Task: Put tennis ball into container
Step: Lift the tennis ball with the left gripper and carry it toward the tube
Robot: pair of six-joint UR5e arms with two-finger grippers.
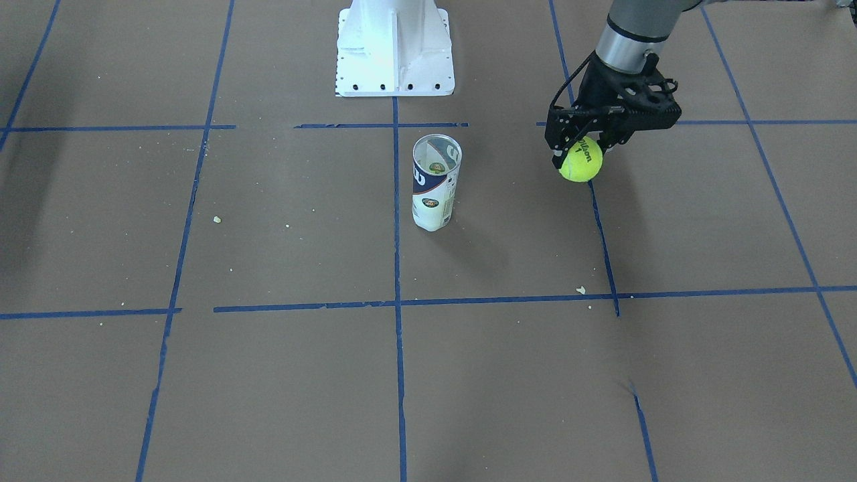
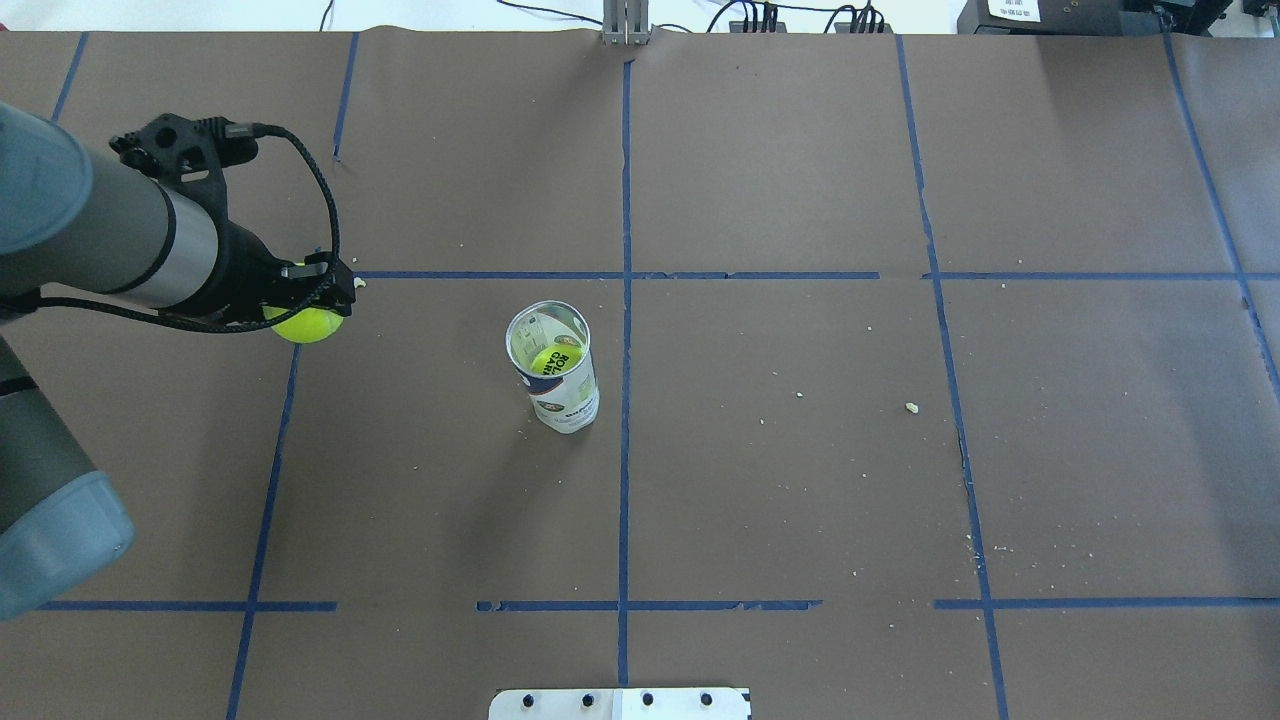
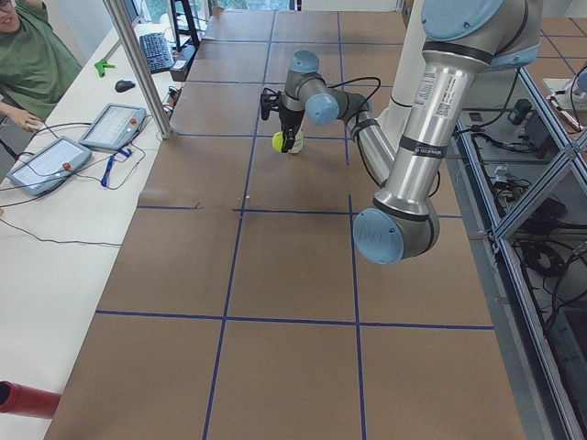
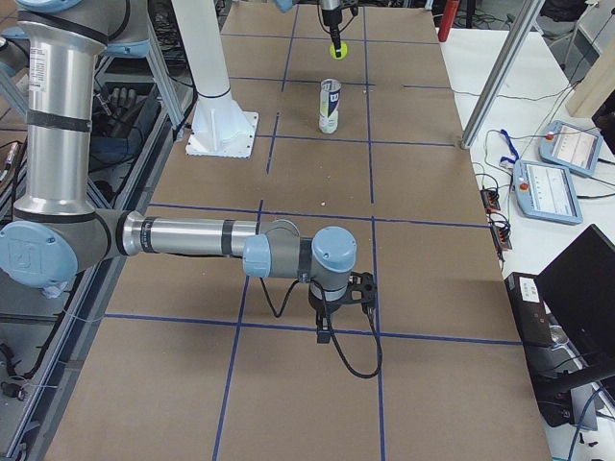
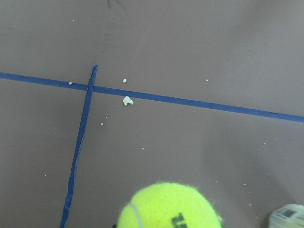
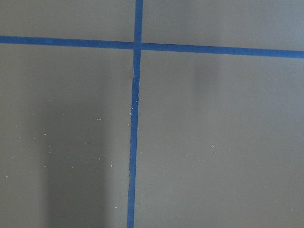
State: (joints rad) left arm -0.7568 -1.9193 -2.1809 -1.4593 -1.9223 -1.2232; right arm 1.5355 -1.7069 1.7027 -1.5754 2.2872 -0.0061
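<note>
Exterior front-facing, you see left hand (image 1: 581,154) gripping tennis ball (image 1: 581,166), container (image 1: 435,187) upright well apart, right hand (image 4: 329,327) state cannot be told.

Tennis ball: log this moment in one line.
left gripper: shut on tennis ball | container: upright, open, ball not yet above it | right gripper: state unclear

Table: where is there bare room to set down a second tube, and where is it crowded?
Bare: the blue-taped squares on the robot's right of the tennis-ball tube, crumbs only, and the far row across from the white robot base. Crowded: the tube's left, where the left gripper holds the tennis ball.
</note>
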